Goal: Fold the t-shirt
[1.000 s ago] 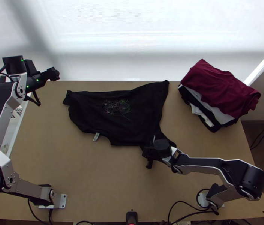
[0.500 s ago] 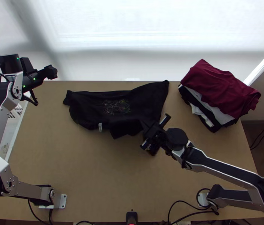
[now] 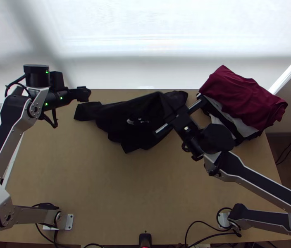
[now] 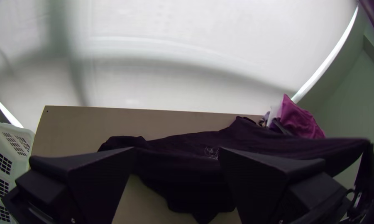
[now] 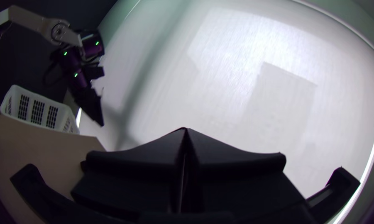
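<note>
A: Far L?
B: Basket (image 4: 15, 136), just beside the table (image 3: 83, 177). Then L claw (image 4: 177, 150): released, fingers apart, nothing in it, hanging near the tee's L end. Prob. kept out of the way, or poised to grab that end.
A: Tee?
B: Tee (image 3: 116, 120) is mid-table, toward the far edge. Rumpled, not a neat fold; R part's lifted, rest on wood.
A: R claw?
B: R claw (image 5: 186, 129) is clenched on the tee, up off the table. Prob. so slack hangs straight b4 the next fold; risk is dragging the L end along.
A: And far R?
B: Pile (image 3: 244, 99), maroon on top, prob. set aside to leave folding room.
</note>
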